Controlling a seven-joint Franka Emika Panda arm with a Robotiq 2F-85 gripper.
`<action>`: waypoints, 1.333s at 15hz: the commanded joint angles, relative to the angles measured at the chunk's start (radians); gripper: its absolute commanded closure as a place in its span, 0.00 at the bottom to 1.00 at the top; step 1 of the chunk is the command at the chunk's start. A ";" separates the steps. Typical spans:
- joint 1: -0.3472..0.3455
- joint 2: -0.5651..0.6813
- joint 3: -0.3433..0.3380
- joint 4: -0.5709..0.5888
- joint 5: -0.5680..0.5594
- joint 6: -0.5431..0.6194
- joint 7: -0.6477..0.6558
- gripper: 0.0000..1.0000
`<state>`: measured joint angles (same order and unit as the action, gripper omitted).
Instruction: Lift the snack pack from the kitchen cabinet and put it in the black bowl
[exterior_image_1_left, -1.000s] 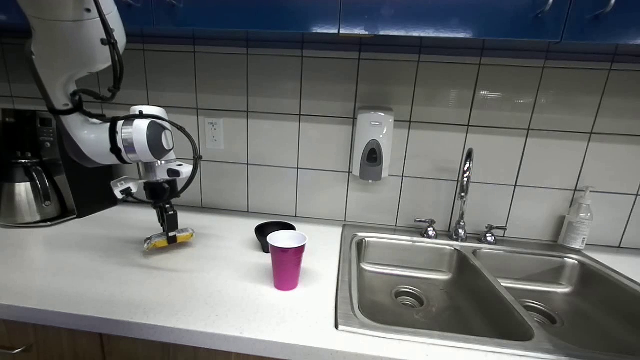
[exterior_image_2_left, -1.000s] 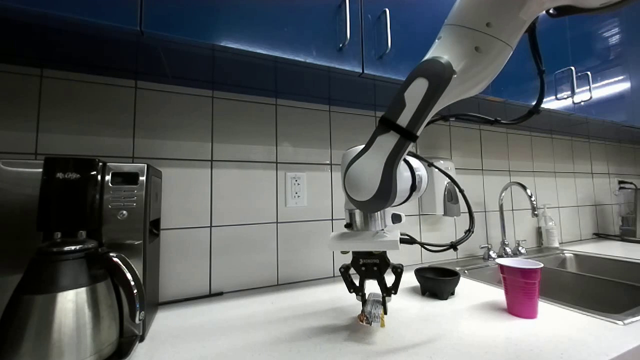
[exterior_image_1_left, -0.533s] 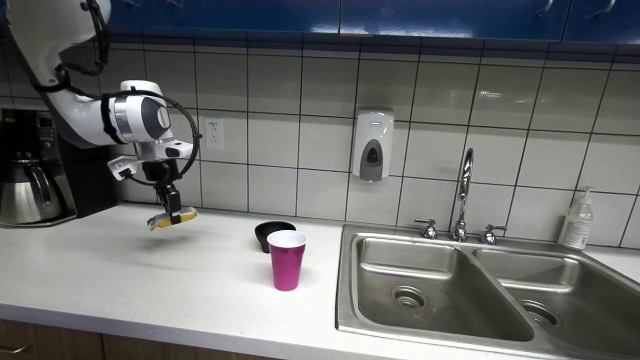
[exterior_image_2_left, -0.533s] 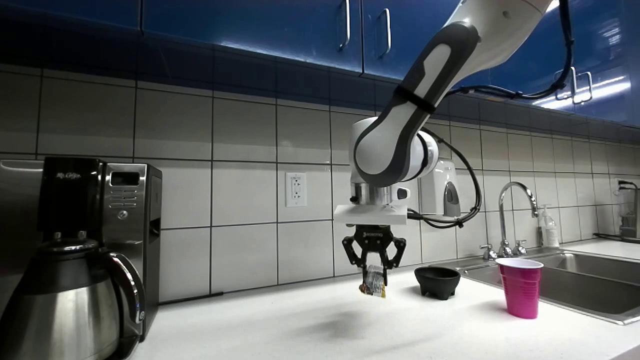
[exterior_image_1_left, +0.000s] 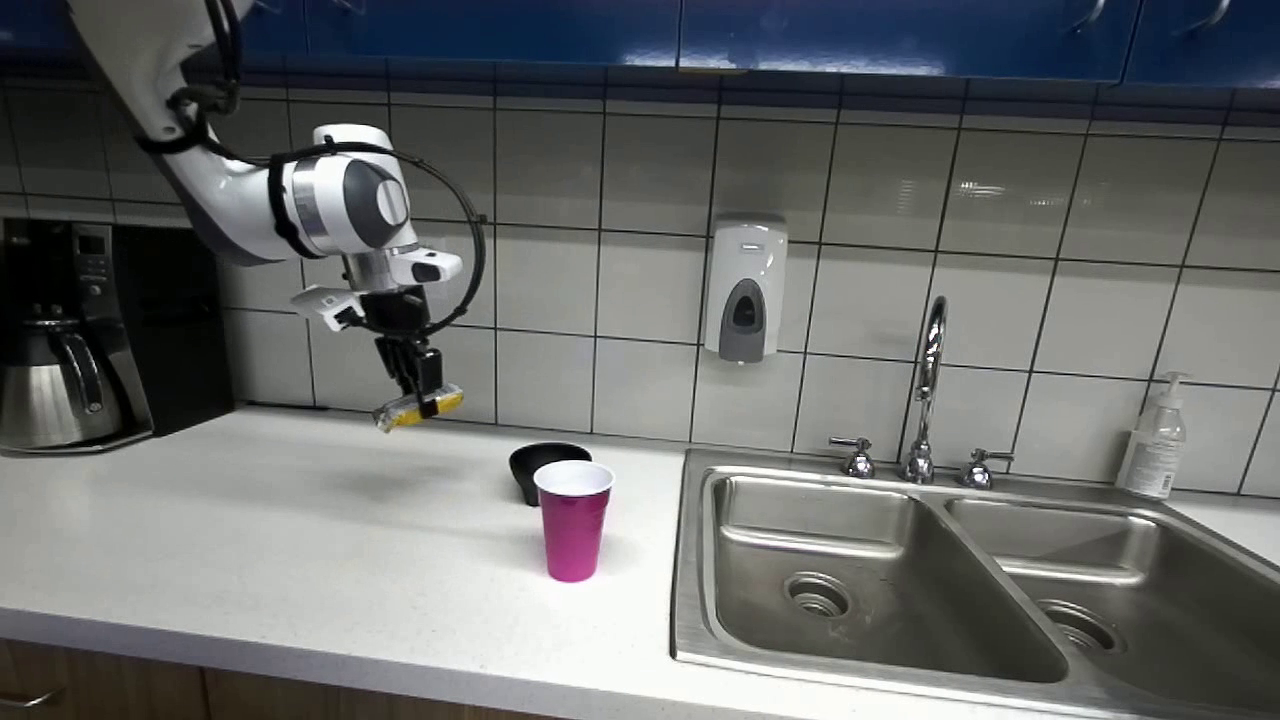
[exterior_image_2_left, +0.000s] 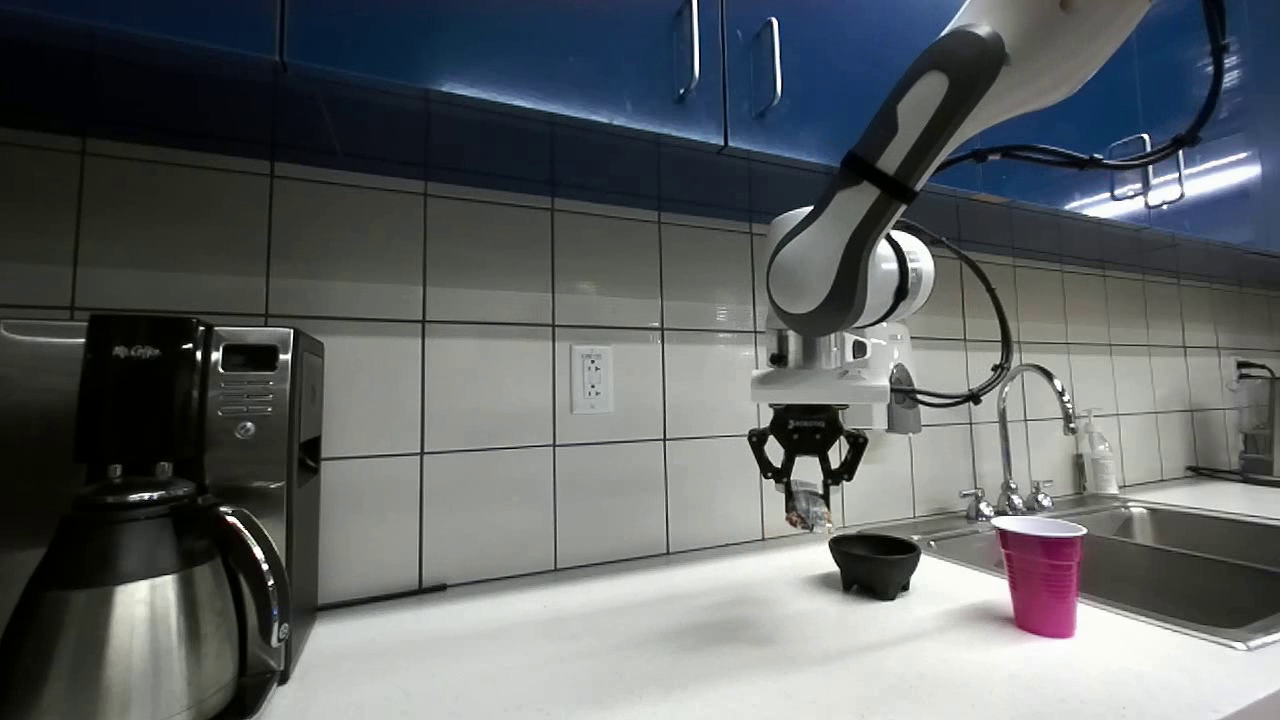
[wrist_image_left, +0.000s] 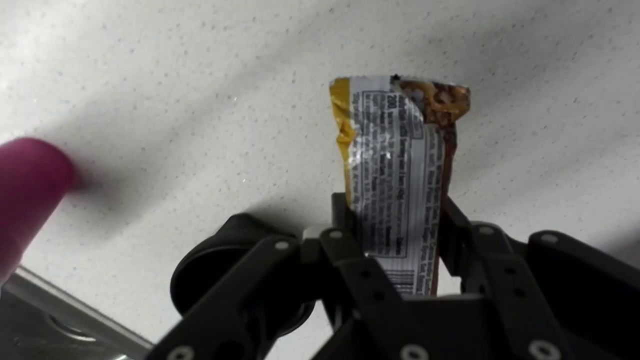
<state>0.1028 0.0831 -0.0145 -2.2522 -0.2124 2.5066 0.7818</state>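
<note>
My gripper (exterior_image_1_left: 428, 405) is shut on the snack pack (exterior_image_1_left: 402, 412), a small yellow packet, and holds it above the white countertop (exterior_image_1_left: 250, 560). In the wrist view the pack (wrist_image_left: 395, 165) shows its silver printed back with yellow and brown edges, between the two fingers (wrist_image_left: 395, 215). It sticks out well past the fingertips. The black bowl (exterior_image_1_left: 530, 460) stands on the countertop, partly behind the pink cup. In an exterior view the bowl (exterior_image_2_left: 875, 568) is just right of and below the gripper (exterior_image_2_left: 808, 492). In the wrist view the bowl (wrist_image_left: 205, 275) is partly hidden by the left finger.
The pink cup (exterior_image_1_left: 573, 530) stands beside the bowl, also at the left of the wrist view (wrist_image_left: 30, 185). The steel sink (exterior_image_1_left: 690, 560) with its faucet (exterior_image_1_left: 928, 370) lies beyond. A coffee maker (exterior_image_2_left: 150, 400) stands at the other end. The tiled wall (exterior_image_1_left: 545, 370) runs behind.
My gripper has lifted the snack pack from near the countertop and moved it toward the bowl and sink side. The bowl and cup have not moved.
</note>
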 joint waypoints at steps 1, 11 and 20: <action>-0.059 -0.005 -0.020 0.041 0.021 -0.020 -0.173 0.83; -0.132 0.066 -0.064 0.142 0.126 -0.050 -0.447 0.83; -0.152 0.217 -0.097 0.287 0.154 -0.115 -0.481 0.83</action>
<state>-0.0396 0.2443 -0.1083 -2.0499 -0.0788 2.4549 0.3374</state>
